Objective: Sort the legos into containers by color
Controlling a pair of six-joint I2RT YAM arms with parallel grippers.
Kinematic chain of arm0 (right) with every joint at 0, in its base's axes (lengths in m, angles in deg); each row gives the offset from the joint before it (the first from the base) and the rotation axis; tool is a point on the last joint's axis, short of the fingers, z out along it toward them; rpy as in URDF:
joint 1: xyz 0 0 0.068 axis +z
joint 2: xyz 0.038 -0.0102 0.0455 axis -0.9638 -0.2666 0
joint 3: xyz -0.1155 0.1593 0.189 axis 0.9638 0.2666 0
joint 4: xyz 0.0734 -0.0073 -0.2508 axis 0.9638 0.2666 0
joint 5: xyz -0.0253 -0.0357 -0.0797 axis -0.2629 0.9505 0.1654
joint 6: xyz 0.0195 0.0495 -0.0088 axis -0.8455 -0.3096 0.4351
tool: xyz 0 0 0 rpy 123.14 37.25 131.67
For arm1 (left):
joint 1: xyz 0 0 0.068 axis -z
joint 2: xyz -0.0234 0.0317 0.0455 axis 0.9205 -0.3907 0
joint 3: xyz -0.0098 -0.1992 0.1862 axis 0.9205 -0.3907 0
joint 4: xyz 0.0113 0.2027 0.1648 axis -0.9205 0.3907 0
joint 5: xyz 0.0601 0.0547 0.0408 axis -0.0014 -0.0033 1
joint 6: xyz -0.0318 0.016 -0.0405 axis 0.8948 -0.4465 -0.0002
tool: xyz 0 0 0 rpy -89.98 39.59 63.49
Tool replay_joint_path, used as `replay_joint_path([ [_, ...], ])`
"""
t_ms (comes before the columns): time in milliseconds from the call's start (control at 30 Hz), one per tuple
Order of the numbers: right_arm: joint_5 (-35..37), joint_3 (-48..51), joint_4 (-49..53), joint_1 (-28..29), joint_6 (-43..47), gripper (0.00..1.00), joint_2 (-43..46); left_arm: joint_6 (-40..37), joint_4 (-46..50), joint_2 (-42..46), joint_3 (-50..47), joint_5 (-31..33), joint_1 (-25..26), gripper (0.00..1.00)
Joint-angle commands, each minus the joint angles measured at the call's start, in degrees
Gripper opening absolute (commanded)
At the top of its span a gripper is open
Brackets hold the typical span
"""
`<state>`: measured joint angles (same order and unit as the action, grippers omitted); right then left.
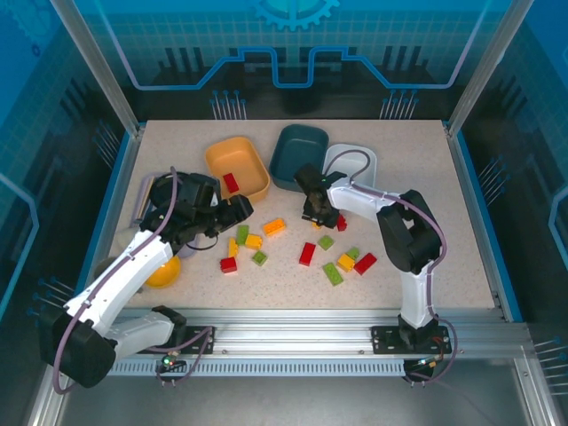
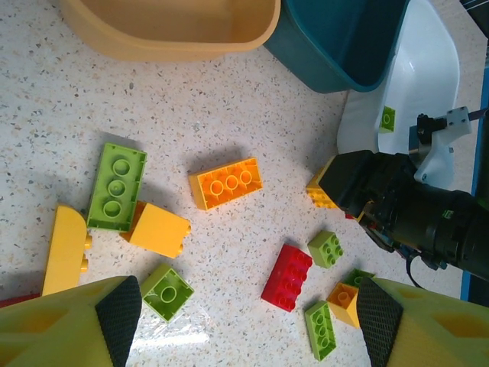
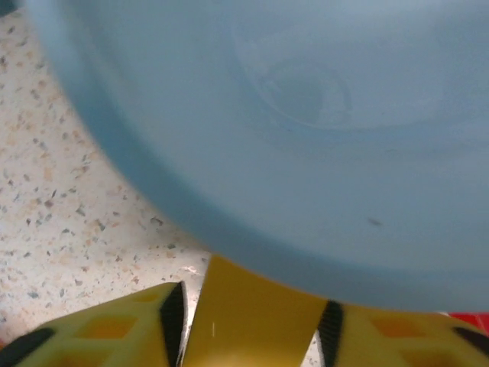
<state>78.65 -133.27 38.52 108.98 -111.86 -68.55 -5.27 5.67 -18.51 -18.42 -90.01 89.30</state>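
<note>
Right gripper (image 3: 252, 325) is closing around a yellow brick (image 3: 256, 306). Both pads (image 3: 173, 313) stand at its sides and the jaws are still about half open. The brick's visible face points straight out from the fingers at the wall of the white tub (image 3: 306, 115). You can't tell from here whether brick and wall touch. Its long axis isn't readable either.

Left gripper (image 2: 248, 329) is wide open and holds nothing, hanging over the loose bricks. A small green brick (image 2: 166, 290) lies just beside one finger (image 2: 114, 317).

Loose bricks as you see them from the top camera:
- orange oblong brick (image 1: 273, 227): long axis left-right, right end tipped slightly toward the far edge
- red oblong brick (image 1: 307, 254): long axis near-to-far, slightly tilted
- green oblong brick (image 1: 333, 273): diagonal
- second red brick (image 1: 365, 263): diagonal, far end pointing right

The tubs sit in a row at the far side. The orange tub (image 1: 253, 160) is on the left. The teal tub (image 1: 297, 155) is in the middle, touching the white one. A red brick (image 1: 231, 182) lies in the orange tub, long axis roughly near-to-far. A green square brick (image 2: 388, 118) lies in the white tub.
</note>
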Motion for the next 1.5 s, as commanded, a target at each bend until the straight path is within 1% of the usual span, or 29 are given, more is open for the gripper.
replay_joint_path([
  [0,0.9,-1.1,3.2,0.0,-0.5,0.30,0.8,-0.8,1.8,0.6,0.5,-0.4,0.3,0.78],
  [33,0.6,-0.6,3.4,0.3,0.2,0.23,2.1,-0.9,2.0,0.4,0.9,-0.1,0.3,0.78],
  [67,0.5,-0.4,3.9,0.9,1.1,0.20,3.5,-1.0,2.1,0.2,1.5,0.1,0.3,0.78],
  [133,0.4,-0.7,5.2,2.2,3.4,0.18,6.1,-1.0,2.2,-0.6,2.3,0.2,0.3,0.78],
  [233,0.6,-2.9,7.3,4.4,7.1,0.18,9.5,-0.9,1.9,-1.7,3.5,0.8,0.2,0.78],
  [300,1.3,-5.4,8.5,4.9,9.3,0.19,10.0,-0.7,1.4,-2.5,4.0,1.3,0.3,0.78],
  [400,2.7,-10.8,9.2,3.9,12.7,0.18,6.9,-0.2,0.3,-3.6,4.6,1.6,0.3,0.77],
  [467,0.8,-15.4,9.5,2.0,14.6,0.18,2.9,0.3,-0.4,-4.5,4.9,1.5,0.3,0.77],
  [500,0.7,-17.9,10.7,1.3,15.4,0.19,1.3,0.5,-0.5,-4.7,5.0,1.4,0.3,0.77],
  [533,1.3,-21.0,14.2,0.8,15.2,0.20,-0.8,0.6,-0.6,-5.0,5.4,1.5,0.3,0.77],
  [567,1.2,-22.6,16.5,0.6,14.7,0.25,-1.7,0.6,-0.4,-4.9,5.6,1.8,0.3,0.77],
  [600,0.5,-21.9,16.6,0.7,14.5,0.31,-1.5,0.7,-0.1,-4.7,5.7,2.1,0.5,0.77],
  [667,-0.7,-17.0,13.8,1.8,14.6,0.47,1.3,0.8,0.2,-4.1,5.6,2.6,0.5,0.77],
  [733,-2.0,-12.6,12.3,2.5,14.0,0.59,3.4,0.8,0.7,-3.5,5.3,2.8,0.4,0.77],
  [833,-5.4,-9.2,12.6,2.5,11.8,0.71,2.3,1.1,0.8,-2.5,4.2,2.9,0.4,0.77],
  [933,-6.6,-7.8,11.6,1.7,9.7,0.77,0.7,1.4,0.7,-2.5,3.8,2.4,0.5,0.77],
  [1067,-7.2,-6.4,6.6,0.8,7.7,0.76,-1.2,1.1,0.7,-2.7,3.6,1.8,0.5,0.77],
  [1233,-7.1,-9.2,5.2,0.8,6.3,0.75,-5.4,0.7,1.2,-1.8,3.2,1.4,0.6,0.77],
  [1300,-6.7,-10.0,5.0,0.8,5.9,0.73,-6.7,0.4,1.4,-1.2,3.0,1.4,0.6,0.77],
  [1400,-6.4,-11.0,5.5,0.7,5.5,0.61,-8.8,0.2,1.8,-0.4,2.6,1.6,0.6,0.77],
  [1467,-6.0,-11.2,5.2,0.8,5.6,0.48,-9.3,0.3,1.8,-0.1,2.4,1.6,0.6,0.77],
])
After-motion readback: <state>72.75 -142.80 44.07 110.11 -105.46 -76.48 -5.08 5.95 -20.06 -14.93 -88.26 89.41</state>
